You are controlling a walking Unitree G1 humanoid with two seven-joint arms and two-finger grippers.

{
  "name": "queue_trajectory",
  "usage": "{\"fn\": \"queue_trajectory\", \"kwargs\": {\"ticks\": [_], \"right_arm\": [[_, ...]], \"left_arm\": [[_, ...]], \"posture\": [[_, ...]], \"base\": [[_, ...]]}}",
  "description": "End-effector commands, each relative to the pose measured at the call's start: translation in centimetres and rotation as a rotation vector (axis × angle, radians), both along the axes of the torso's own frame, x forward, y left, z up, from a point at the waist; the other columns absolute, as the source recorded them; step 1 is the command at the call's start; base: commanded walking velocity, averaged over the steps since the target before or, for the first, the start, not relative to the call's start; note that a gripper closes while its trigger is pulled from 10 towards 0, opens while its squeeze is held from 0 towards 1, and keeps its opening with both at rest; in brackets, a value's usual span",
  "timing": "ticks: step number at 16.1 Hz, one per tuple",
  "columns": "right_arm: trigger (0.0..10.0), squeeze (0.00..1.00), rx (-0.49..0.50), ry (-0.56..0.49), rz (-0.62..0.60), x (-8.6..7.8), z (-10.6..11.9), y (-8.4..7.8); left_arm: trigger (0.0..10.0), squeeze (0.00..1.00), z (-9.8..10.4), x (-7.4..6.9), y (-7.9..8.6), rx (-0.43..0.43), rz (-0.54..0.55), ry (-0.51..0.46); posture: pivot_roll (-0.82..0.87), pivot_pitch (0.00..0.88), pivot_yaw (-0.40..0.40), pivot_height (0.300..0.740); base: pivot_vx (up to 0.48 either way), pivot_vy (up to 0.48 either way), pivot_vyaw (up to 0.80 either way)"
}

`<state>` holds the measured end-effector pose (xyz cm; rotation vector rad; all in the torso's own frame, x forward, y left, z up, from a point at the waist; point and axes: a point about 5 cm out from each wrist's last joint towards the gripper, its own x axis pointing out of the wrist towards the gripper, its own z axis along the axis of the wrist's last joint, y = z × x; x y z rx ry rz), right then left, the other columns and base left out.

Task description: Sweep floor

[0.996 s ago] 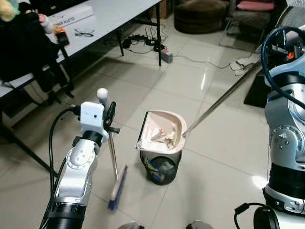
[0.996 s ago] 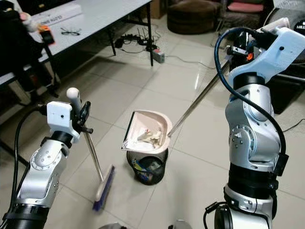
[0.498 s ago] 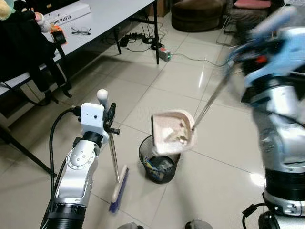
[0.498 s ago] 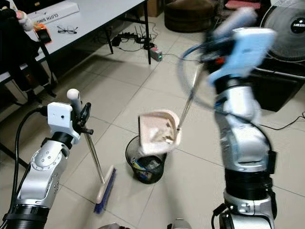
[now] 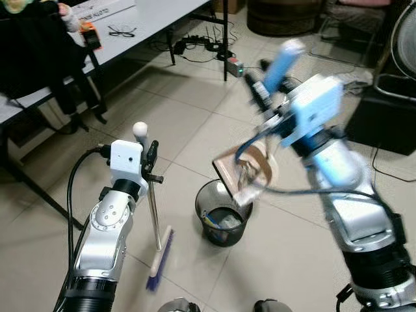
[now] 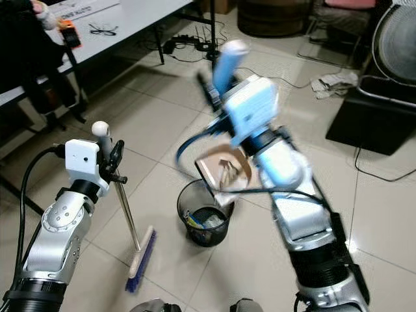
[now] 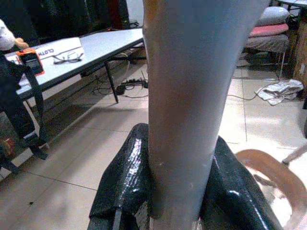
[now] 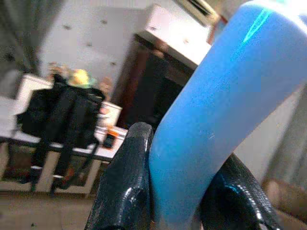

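In the left wrist view the left gripper (image 7: 180, 191) had its two black fingers (image 7: 124, 182) clamped on either side of the broom handle (image 7: 192, 96), a pale metal shaft running up between them. In the left eye view that gripper sat left of centre, holding the handle near its white-knobbed top. The shaft ran down to the broom (image 5: 160, 255), whose blue-bristled head rested on the tiled floor (image 5: 286, 260) in the lower left of the frame, just beside the bin.

In the right wrist view the right gripper (image 8: 184, 191) was clenched on a blue grip (image 8: 211, 105), one black finger (image 8: 127, 182) on each side. In the left eye view this arm was blurred, raised in the upper middle of the frame. Below it, the dustpan (image 5: 247, 170) hung steeply tilted, with scraps of litter in it, over the rim of the black mesh waste bin (image 5: 223, 211) at the centre of the frame.

A white table (image 5: 146, 19) carrying a pair of glasses (image 5: 121, 30) filled the upper left. A black bag (image 5: 39, 55) hung at its near end.
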<state>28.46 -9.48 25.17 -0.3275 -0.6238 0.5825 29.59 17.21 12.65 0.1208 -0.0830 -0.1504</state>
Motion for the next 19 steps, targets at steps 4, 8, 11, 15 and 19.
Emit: {"fn": "queue_trajectory", "kwargs": {"ticks": [4, 8, 11, 15, 19], "right_arm": [[10.0, 0.00, -0.089, -0.080, 0.159, -1.7, -0.3, 2.7], [10.0, 0.00, -0.209, -0.094, 0.162, -1.7, -1.2, 3.0], [10.0, 0.00, -0.268, -0.136, 0.078, -1.1, -1.0, 1.9], [10.0, 0.00, 0.087, -0.311, -0.284, -0.2, 4.2, -3.4], [10.0, 0.00, 0.276, -0.134, -0.674, 1.2, 2.7, -10.2]], "left_arm": [[10.0, 0.00, 0.8, 0.1, 0.0, 0.024, -0.010, -0.031], [10.0, 0.00, 0.8, 0.2, 0.0, 0.022, -0.012, -0.031], [10.0, 0.00, 0.8, 0.2, 0.0, 0.021, -0.016, -0.030], [10.0, 0.00, 0.7, 0.1, 0.0, 0.013, -0.016, -0.021], [10.0, 0.00, 0.1, -0.1, 0.4, -0.010, -0.015, 0.015]], "posture": [[-0.11, 0.071, 0.090, 0.740], [-0.11, 0.068, 0.088, 0.740], [-0.11, 0.069, 0.090, 0.740], [-0.11, 0.070, 0.094, 0.740], [-0.12, 0.066, 0.093, 0.740]], "base": [[0.000, 0.000, 0.00], [0.000, 0.000, 0.00], [0.000, 0.000, 0.00], [0.000, 0.000, 0.00], [0.000, 0.000, 0.00]]}}
